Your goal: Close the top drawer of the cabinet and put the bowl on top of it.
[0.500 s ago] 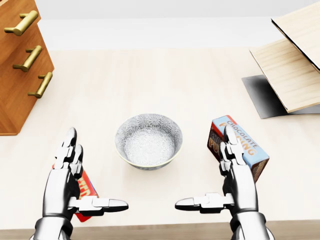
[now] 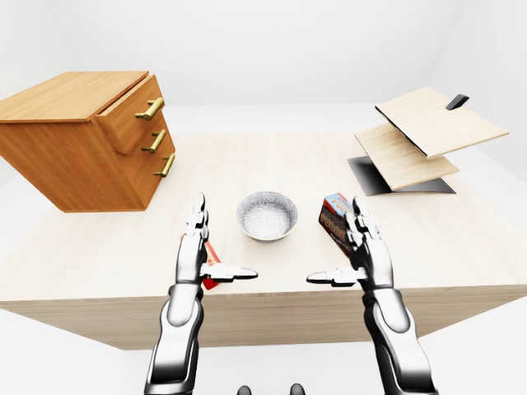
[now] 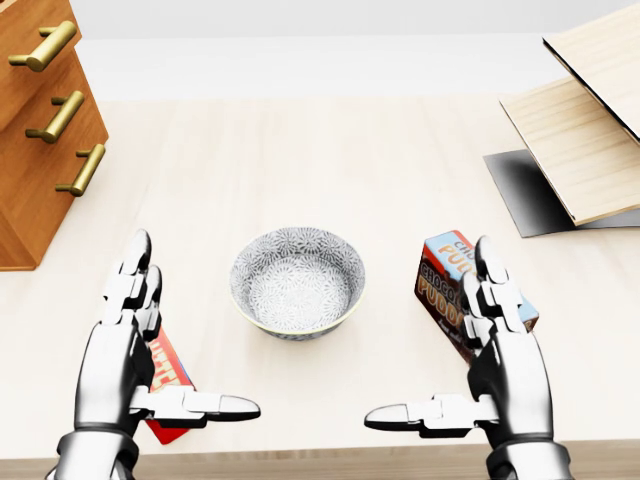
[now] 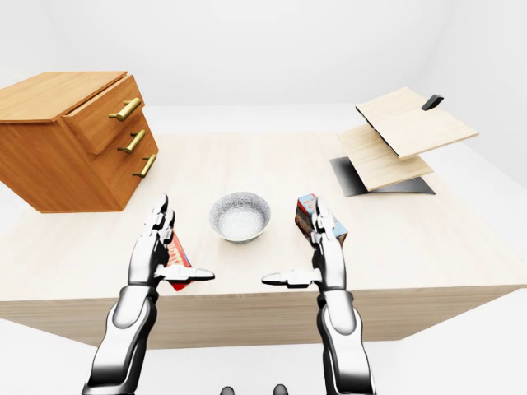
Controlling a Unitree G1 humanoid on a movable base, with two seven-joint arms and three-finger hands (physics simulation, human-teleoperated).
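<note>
So the bowl (image 3: 297, 282) is sitting upright on the table (image 3: 330, 150), pretty much dead center of the head view, light w/ a speckly pattern inside, nothing in it afaict. Left hand (image 3: 135, 345) is at the lower left of that view, palm facing in, fingers straight & spread, thumb sticking out toward the middle, so it's wide open, not gripping anything. Right hand (image 3: 490, 355) mirrors it at the lower right, same deal: fingers out, thumb pointing inward, holding nothing. Both sit apart from the bowl, one on each side, no contact. Under/behind the left hand there's a red packet (image 3: 165, 375) lying flat on the table, mostly covered by the hand. Behind the right hand is a chocolate pudding box (image 3: 447, 272), blue top w/ dark sides, standing just right of the bowl, not touching it. Cabinet (image 2: 74, 144) is in the upper left of the left-eye view, wood w/ three brass handles, well apart from the bowl. Its top drawer (image 2: 132, 115) is pulled out partway, sticks out past the two below it. Cabinet top is bare wood. Over in the upper right of the left-eye view there's a light wood rack thing (image 2: 420, 136), two tilted boards on a dark base, can't tell what exactly it is.
</note>
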